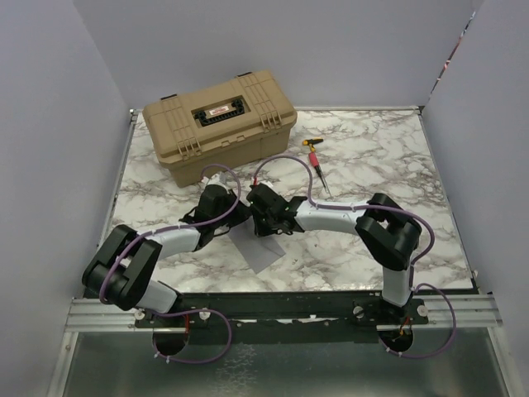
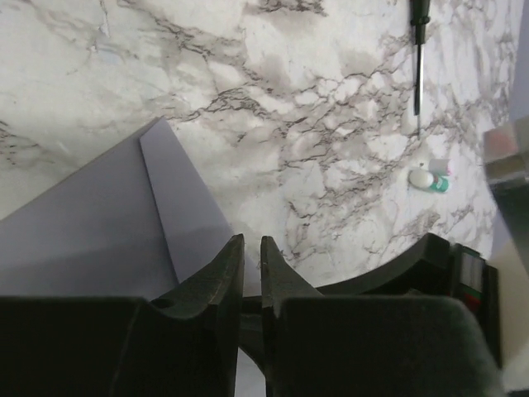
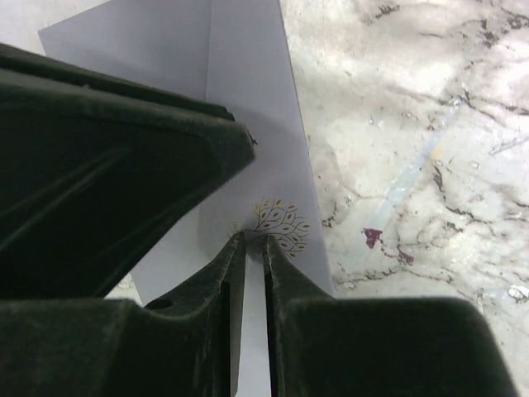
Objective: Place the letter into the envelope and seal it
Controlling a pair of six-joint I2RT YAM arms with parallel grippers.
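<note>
Marble-patterned table (image 1: pixel 372 157): in the top view it carries a closed tan case (image 1: pixel 219 124) at the far side and a screwdriver (image 1: pixel 318 165) to the case's right.
Envelope, top view: the grey-lilac envelope (image 1: pixel 263 251) lies flat near the front middle, well apart from the case.
Arms, top view: the left gripper (image 1: pixel 240 217) and right gripper (image 1: pixel 263 222) meet just beside each other over the envelope's far end. Their jaws are too small to read here.
Left wrist view: the left gripper (image 2: pixel 250 248) has its fingers drawn together with only a slit between. They sit at the envelope's (image 2: pixel 91 223) creased edge, but whether paper is nipped cannot be told.
Also there: the screwdriver (image 2: pixel 419 58) and a small white-and-green object (image 2: pixel 428 179) lie far off on the marble.
Right wrist view: the right gripper (image 3: pixel 248 241) is likewise closed to a slit. Its tips sit at a gold tree motif (image 3: pixel 279 225) printed on the envelope (image 3: pixel 248 107), right of a long crease.
Black housing (image 3: pixel 99 165): it crowds the left of this view and covers part of the envelope.
Letter: no tan sheet shows in any view, so it may be inside the envelope or hidden under the arms.
Progress: judged late in the task. Insertion looks done and the flap's fold is being worked, though a finished seal cannot be confirmed.
</note>
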